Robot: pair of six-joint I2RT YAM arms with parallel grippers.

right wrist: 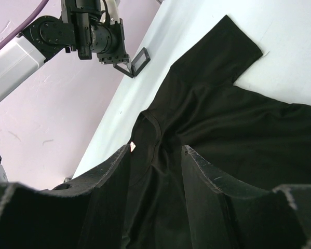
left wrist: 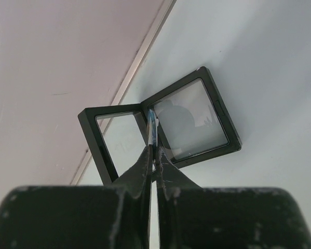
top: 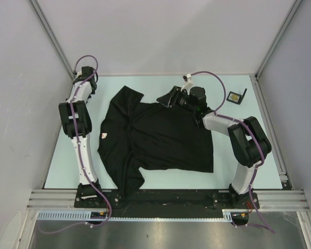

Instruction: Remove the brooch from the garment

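Bottom of the top view, near edge: both arm bases. Just beyond them the black T-shirt (top: pixel 165 137) lies flat on the bench (top: pixel 238 155) at centre frame. Its collar points left, with a white-red label (top: pixel 104 135) by the neck. No brooch shows on the fabric in either view of it.

Next, the right gripper (right wrist: pixel 156 151) hangs over the shirt's upper right edge. Its fingers are apart and released, with nothing between them; cloth and collar show through the gap.

Far, upper left of the top view, the left arm (top: pixel 77 116) is folded toward the bench corner. The left gripper (left wrist: pixel 153 148) has its fingers clenched on the brooch (left wrist: pixel 152 123), or what is taken for it: a thin blue-white sliver seen edge-on. It sits at the hinge of an open black-framed display case (left wrist: pixel 220 111) with clear film panels, close to the wall. Whether it touches the case, can't tell.

Far upper right there is another small open box (top: pixel 235 97), well apart from both grippers.

Progress, as a judgement: removal looks done, with the brooch off the garment and well away from it. Left to do: let it go into the case and back the arm off. The thin piece could slip off the film.
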